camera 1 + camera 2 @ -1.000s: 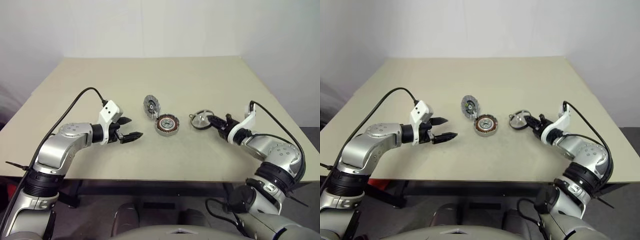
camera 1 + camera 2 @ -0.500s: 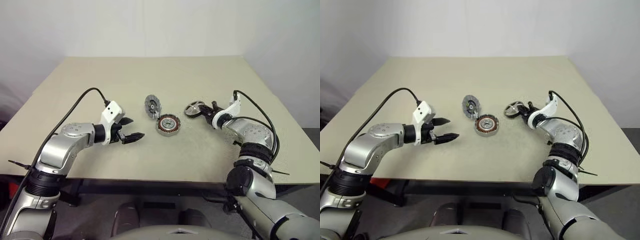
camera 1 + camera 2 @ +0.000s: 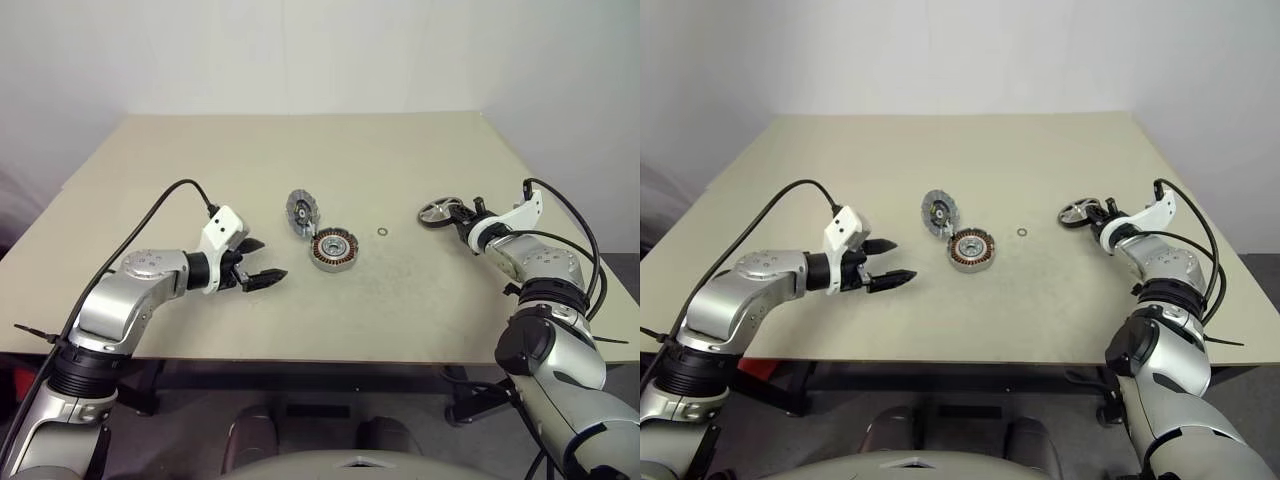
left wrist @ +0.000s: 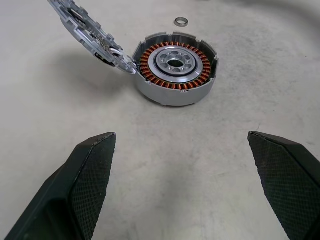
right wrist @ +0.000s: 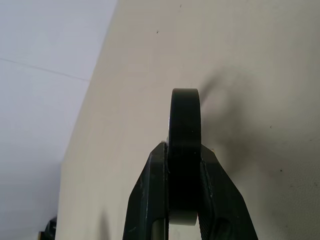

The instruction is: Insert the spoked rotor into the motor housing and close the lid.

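My right gripper (image 3: 460, 214) is shut on the spoked rotor (image 3: 437, 211), a dark ring with thin spokes; the right wrist view shows its black edge (image 5: 185, 125) pinched between the fingers. It is held well to the right of the motor housing (image 3: 335, 249), a silvery cup with copper coils inside (image 4: 175, 95) at the table's middle. The lid (image 3: 303, 211), a slotted grey disc with a yellow mark, leans tilted against the housing's far-left edge. My left gripper (image 3: 272, 258) hangs open to the left of the housing, pointing at it, with nothing between its fingers.
A tiny washer ring (image 3: 382, 232) lies on the beige table (image 3: 300, 150) between the housing and the rotor. The table's right edge runs close behind my right arm. Black cables loop over both forearms.
My right arm has swung the rotor to the right and a little farther back, away from the housing, uncovering the washer. The left arm, housing and lid have not moved.
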Motion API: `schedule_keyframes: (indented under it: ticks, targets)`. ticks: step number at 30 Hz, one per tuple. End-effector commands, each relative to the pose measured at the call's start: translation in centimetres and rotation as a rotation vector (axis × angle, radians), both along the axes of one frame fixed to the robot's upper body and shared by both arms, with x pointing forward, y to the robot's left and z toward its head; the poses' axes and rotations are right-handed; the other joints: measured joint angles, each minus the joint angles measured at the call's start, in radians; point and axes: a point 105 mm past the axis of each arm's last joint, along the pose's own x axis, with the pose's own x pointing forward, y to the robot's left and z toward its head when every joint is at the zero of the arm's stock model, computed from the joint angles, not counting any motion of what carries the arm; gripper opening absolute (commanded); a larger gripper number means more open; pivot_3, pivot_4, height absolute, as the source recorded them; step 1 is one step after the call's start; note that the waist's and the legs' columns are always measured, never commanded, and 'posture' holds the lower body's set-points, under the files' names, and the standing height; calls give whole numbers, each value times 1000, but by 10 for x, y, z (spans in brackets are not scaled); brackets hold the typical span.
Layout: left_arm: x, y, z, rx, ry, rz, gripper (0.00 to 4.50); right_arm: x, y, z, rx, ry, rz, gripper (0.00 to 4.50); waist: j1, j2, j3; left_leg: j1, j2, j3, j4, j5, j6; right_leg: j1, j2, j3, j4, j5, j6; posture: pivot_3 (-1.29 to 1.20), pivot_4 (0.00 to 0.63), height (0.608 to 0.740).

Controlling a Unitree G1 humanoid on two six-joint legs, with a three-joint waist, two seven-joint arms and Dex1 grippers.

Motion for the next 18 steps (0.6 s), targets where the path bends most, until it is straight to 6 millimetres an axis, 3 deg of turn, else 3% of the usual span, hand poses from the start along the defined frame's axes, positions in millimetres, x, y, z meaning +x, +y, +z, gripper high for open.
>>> schedule_keyframes:
  ticks: [1, 6, 12, 18]
  targets:
    - [5, 2, 12, 13, -56, -10, 4500, -3, 2, -8, -34, 27, 12, 711, 0, 0, 0, 0, 0, 0, 1, 0, 0, 0, 0, 0, 0, 0, 0, 0, 0, 740]
    - [6, 2, 12, 17, -61, -8, 4500, -4, 9, -7, -29, 15, 46, 711, 0, -1, 0, 1, 0, 0, 3, 0, 1, 2, 0, 0, 0, 0, 0, 0, 0, 740]
    - [7, 4, 12, 19, -64, -1, 4500, -2, 10, -2, -84, -5, 35, 2684, -2, -1, 0, 0, 0, 0, 3, 0, 1, 1, 0, 0, 2, 0, 0, 0, 0, 740]
    - [7, 3, 12, 17, -62, -4, 4500, 3, 0, 11, -155, -75, -32, 2684, 0, -1, 0, 0, 0, -1, 3, 0, 1, 1, 0, 0, 2, 0, 0, 0, 0, 740]
